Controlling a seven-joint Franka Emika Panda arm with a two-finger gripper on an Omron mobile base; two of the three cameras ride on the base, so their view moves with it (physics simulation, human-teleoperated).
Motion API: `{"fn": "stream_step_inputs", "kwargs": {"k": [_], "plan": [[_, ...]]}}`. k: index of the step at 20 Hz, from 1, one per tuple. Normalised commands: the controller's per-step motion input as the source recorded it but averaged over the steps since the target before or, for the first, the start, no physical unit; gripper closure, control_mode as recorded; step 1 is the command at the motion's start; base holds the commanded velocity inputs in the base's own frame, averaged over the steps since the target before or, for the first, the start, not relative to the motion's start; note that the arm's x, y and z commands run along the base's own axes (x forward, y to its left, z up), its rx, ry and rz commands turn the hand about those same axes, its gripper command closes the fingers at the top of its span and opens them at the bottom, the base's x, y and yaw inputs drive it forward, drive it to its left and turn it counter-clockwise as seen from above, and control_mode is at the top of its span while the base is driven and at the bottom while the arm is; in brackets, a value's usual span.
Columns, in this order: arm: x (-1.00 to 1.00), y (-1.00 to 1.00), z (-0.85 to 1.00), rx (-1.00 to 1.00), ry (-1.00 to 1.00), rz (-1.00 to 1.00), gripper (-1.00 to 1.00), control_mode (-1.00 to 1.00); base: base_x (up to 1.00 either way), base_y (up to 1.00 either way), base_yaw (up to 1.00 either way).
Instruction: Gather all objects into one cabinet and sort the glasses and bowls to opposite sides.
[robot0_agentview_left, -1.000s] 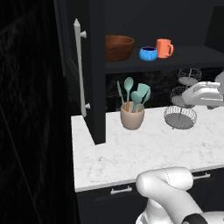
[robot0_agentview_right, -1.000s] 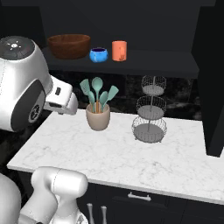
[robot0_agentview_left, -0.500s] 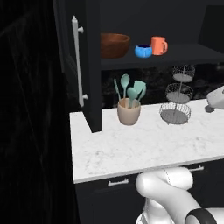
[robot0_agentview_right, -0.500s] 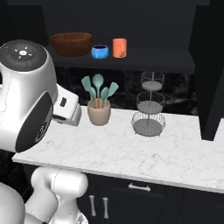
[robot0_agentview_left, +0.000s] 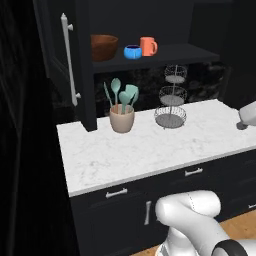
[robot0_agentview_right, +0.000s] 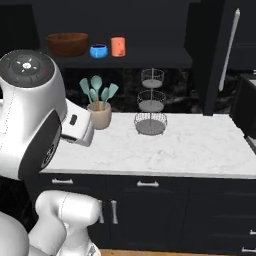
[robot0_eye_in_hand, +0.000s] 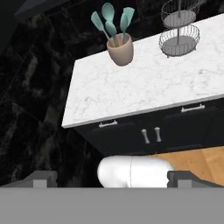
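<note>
On the shelf of the open black cabinet (robot0_agentview_left: 85, 65) a brown wooden bowl (robot0_agentview_left: 104, 47) (robot0_agentview_right: 67, 44) stands at the left. To its right are a small blue bowl (robot0_agentview_left: 132, 51) (robot0_agentview_right: 98, 50) and then an orange mug (robot0_agentview_left: 148, 46) (robot0_agentview_right: 118, 46). The door's white bar handle (robot0_agentview_left: 70, 60) hangs left of the shelf. My gripper (robot0_eye_in_hand: 112, 180) is open and holds nothing. It hovers high in front of the counter and looks down on it, far from the shelf. Part of my white hand (robot0_agentview_left: 248, 115) shows at the right edge.
A beige utensil pot (robot0_agentview_left: 122, 117) (robot0_agentview_right: 100, 112) (robot0_eye_in_hand: 120, 51) with teal spoons and a tiered wire stand (robot0_agentview_left: 171, 100) (robot0_agentview_right: 151, 107) (robot0_eye_in_hand: 178, 30) stand on the white marble counter (robot0_agentview_left: 150, 150). Black drawers with white pulls (robot0_eye_in_hand: 113, 124) lie below. Another open door with a bar handle (robot0_agentview_right: 230, 47) stands at the right.
The whole picture has shifted, so the base has backed away from the counter and turned to the right. My hand swung from beside the wire stand out to the right edge of the left base view. The jaws stayed open.
</note>
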Motion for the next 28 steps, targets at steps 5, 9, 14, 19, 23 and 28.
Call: {"fn": "stream_step_inputs", "kwargs": {"k": [5,9,14,19,23,28], "plan": [[0.00,0.00,0.00,0.00,0.00,0.00,-1.00,1.00,-0.12,-0.03,-0.27],[0.00,0.00,0.00,0.00,0.00,0.00,-1.00,1.00,-0.09,-0.18,-0.29],[0.00,0.00,0.00,0.00,0.00,0.00,-1.00,1.00,-0.13,-0.22,-0.33],[0.00,0.00,0.00,0.00,0.00,0.00,-1.00,1.00,-0.07,-0.23,-0.34],[0.00,0.00,0.00,0.00,0.00,0.00,-1.00,1.00,-0.01,-0.36,-0.32],[0.00,0.00,0.00,0.00,0.00,0.00,-1.00,1.00,-0.15,-0.35,-0.33]]}}
